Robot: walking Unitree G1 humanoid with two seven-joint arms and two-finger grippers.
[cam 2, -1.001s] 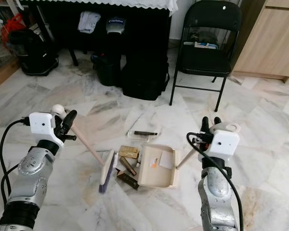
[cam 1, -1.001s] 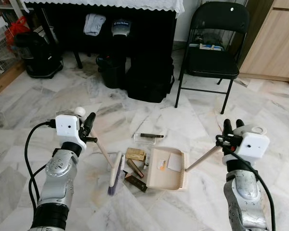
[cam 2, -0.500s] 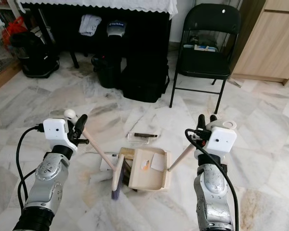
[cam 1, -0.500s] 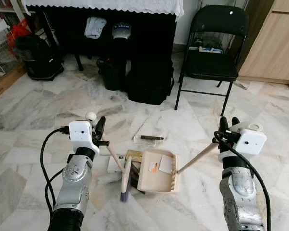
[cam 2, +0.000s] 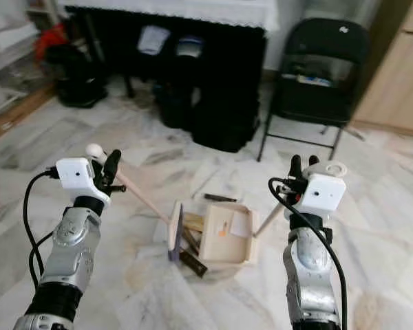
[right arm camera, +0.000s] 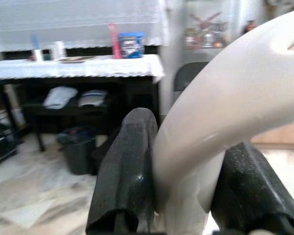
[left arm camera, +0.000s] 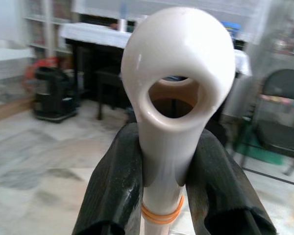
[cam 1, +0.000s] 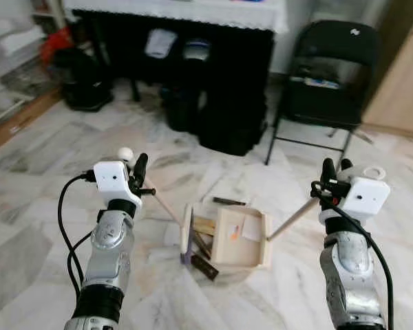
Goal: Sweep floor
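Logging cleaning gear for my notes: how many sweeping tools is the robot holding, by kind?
Brush: 1, handle in the left pincer.
Dustpan: 1, handle in the right pincer.
Total: 2.

We see our right hand [right arm camera: 186, 186], its two black fingers [right arm camera: 125, 171] clamped either side of a curved, glossy cream plastic handle [right arm camera: 220, 112]. Behind, blurred, a dark bench [right arm camera: 78, 66] under a white lace-edged cloth carries a blue tub [right arm camera: 131, 45]; a black bin [right arm camera: 78, 149] stands on the marble floor [right arm camera: 34, 196].
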